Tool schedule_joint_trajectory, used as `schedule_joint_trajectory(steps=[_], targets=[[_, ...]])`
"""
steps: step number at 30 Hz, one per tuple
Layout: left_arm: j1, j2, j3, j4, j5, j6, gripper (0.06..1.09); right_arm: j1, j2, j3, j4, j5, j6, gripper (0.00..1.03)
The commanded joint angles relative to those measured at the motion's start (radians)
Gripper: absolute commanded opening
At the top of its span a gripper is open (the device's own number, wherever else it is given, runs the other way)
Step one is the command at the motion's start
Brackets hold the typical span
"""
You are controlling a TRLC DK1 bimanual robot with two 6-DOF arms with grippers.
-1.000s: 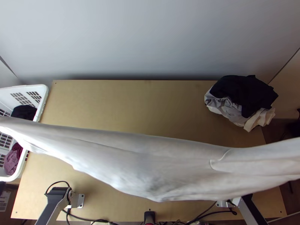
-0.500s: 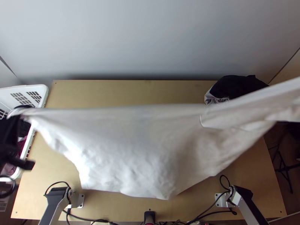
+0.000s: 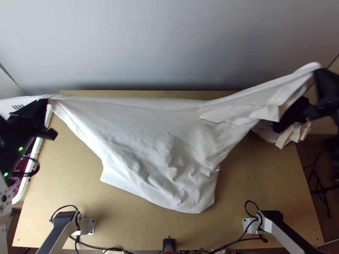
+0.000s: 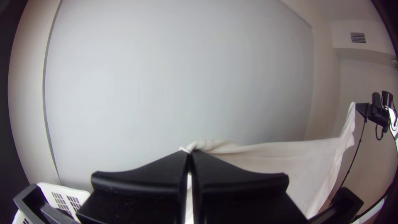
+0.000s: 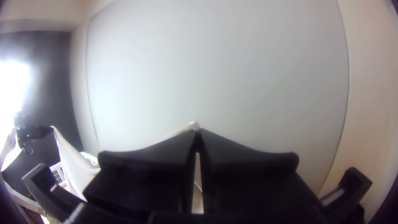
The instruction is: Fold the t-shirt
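The white t-shirt was suspended between the 2 tools above the light wooden tabletop. The left tool was positioned over the far part of the white laundry basket; the right tool was positioned near the garment pile, at the opposite side of the tabletop.

In the left wrist view, the 2 fingers of the left tool were closed together, with a bunched end of the t-shirt clamped at the tips. In the right wrist view, the 2 fingers of the right tool were likewise closed, with the opposite end of the t-shirt pinched at the tips.

The t-shirt was spread, not folded flat. Its upper edge ran nearly straight from the left side, then rose toward the right tool. A sleeve lay along the right portion. The wrinkled lower body drooped toward the near edge of the tabletop; contact between its hem and the tabletop could not be determined.
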Motion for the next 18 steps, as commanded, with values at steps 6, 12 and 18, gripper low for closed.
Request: schedule_joint_trajectory(steps=[6, 12, 18], targets=[[-0.076, 0.201, -0.142, 0.196, -0.090, -0.014, 0.09, 0.189, 0.165, -0.182, 0.097, 0.069, 0.001, 0.03], [-0.118, 0.354, -0.174, 0.306, -0.118, 0.009, 0.09, 0.188, 0.304, -0.211, 0.221, 0.074, -0.002, 0.03], [-0.121, 0.553, -0.153, 0.437, -0.144, 0.024, 0.09, 0.182, 0.492, -0.201, 0.334, 0.086, -0.010, 0.03]])
